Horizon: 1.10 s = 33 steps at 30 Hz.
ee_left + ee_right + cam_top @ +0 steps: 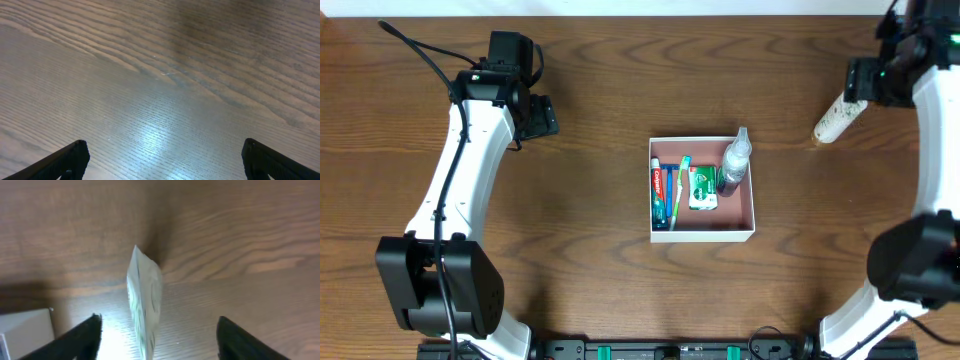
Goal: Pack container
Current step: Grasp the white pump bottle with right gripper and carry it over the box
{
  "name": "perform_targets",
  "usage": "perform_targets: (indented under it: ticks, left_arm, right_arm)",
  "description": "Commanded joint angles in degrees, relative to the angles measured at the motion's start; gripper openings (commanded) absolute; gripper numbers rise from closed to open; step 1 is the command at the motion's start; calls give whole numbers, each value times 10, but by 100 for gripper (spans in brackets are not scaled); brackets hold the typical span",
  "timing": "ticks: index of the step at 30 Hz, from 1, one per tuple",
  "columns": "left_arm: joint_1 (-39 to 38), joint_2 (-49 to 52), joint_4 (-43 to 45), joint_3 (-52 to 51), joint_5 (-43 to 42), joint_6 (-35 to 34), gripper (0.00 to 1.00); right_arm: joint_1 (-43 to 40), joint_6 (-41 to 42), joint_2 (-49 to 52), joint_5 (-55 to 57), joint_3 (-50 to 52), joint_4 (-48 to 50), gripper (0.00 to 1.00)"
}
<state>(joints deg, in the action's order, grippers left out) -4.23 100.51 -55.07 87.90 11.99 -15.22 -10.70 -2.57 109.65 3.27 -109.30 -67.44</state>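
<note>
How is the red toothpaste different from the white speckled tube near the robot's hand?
The red toothpaste lies inside the container; the white speckled tube is outside it. The toothpaste is mostly red; the tube is white with tiny specks. The toothpaste lies beside a toothbrush; the tube sits alone between the right gripper's open fingers. Both are long and thin.

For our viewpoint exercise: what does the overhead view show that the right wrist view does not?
Overhead only: the red-and-blue toothpaste tube, green toothbrush, green-and-white packet and clear spray bottle lying in the shallow white cardboard box. Right wrist only: the right gripper's black jaws standing wide apart. Both: the white green-speckled tube and the brown wooden table.
</note>
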Motion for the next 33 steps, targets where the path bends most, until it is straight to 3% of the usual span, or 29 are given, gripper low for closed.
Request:
perform_targets:
  ticks: [1, 3, 8, 12, 22, 33]
  left_arm:
    - [2, -5, 0, 11, 0, -5, 98]
    - [2, -5, 0, 11, 0, -5, 98]
    - [2, -5, 0, 11, 0, -5, 98]
    - [2, -5, 0, 11, 0, -5, 98]
    - [2, -5, 0, 11, 0, -5, 98]
    - [2, -5, 0, 11, 0, -5, 98]
  right_arm:
    - [-7, -9, 23, -4, 5, 3, 52]
    - [-7, -9, 32, -5, 5, 4, 39]
    - [-7, -9, 39, -6, 5, 11, 31]
    - [-7, -1, 39, -6, 5, 15, 1]
    - [-6, 45, -7, -60, -52, -73, 1]
    - [-2, 94, -173, -117, -105, -242, 1]
